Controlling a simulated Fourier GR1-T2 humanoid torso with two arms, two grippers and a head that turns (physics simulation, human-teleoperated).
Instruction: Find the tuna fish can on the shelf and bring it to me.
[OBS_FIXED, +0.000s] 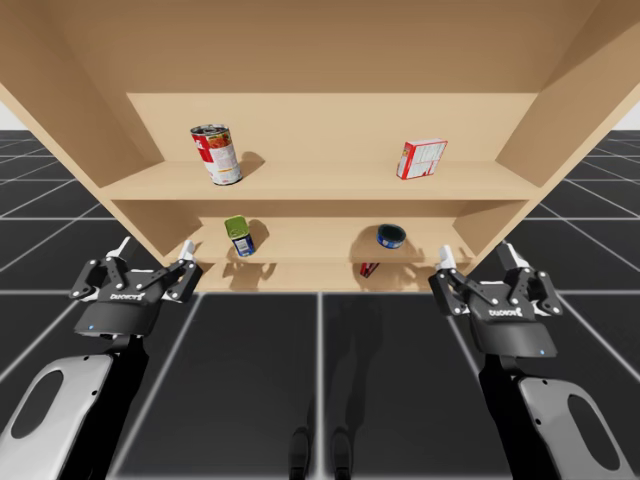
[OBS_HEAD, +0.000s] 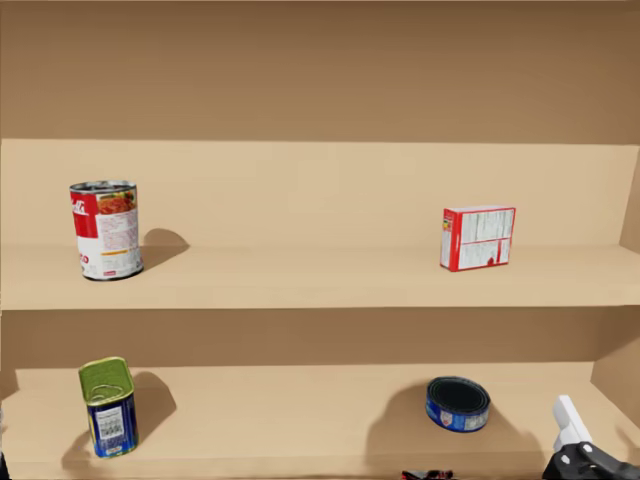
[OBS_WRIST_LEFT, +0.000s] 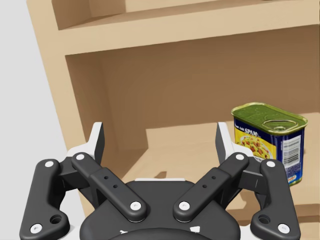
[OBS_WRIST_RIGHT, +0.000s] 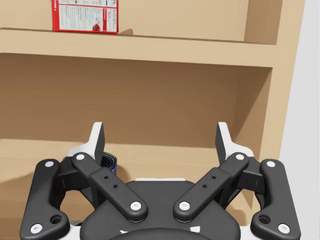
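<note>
Blue tuna can (OBS_FIXED: 391, 236), lower shelf (OBS_FIXED: 300, 240), ahead of right jaws

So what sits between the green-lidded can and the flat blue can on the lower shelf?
Nothing: the head view shows bare shelf all the way from the green-lidded can to the flat blue can.

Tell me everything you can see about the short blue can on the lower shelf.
The short blue can is a low round tin, seemingly metal, with a blue side band and a dark top. It seems to sit flat on the right half of the lower shelf, touching only the board. My right end effector hangs open, apart from it.
</note>
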